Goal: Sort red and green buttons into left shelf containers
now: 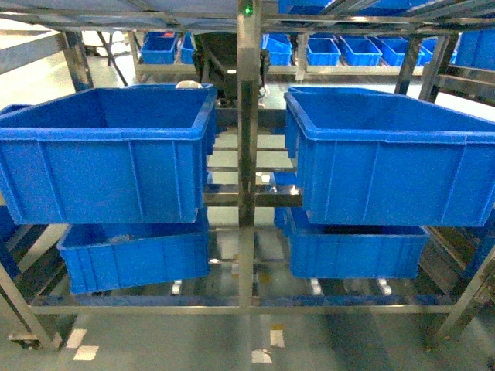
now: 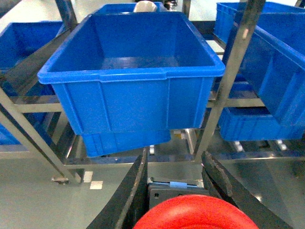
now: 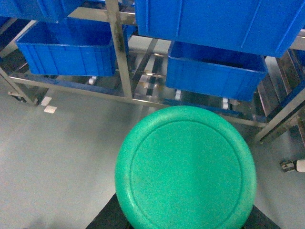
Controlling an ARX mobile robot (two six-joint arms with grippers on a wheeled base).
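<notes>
The left gripper (image 2: 174, 191) is holding the red button (image 2: 195, 213) between its two dark fingers (image 2: 136, 191), the red cap filling the bottom edge of the left wrist view, with the jaws closed against the black body just behind the cap. Ahead of it the upper left bin (image 2: 131, 71) is sitting tilted on the steel shelf rack (image 1: 248, 154), its open mouth facing the gripper, and its visible floor is showing no button. The lower left bin (image 1: 131, 255) is resting on the rack's bottom level directly beneath it. The right gripper (image 3: 186, 222) is carrying the green button (image 3: 186, 167), whose round cap is covering the lower middle of the right wrist view; only dark edges of the gripper are showing under the cap, so I cannot tell how its jaws are standing. Beyond the green cap the lower right bin (image 3: 214, 71) is sitting on the rack's bottom level, above the grey floor (image 3: 57, 157).
</notes>
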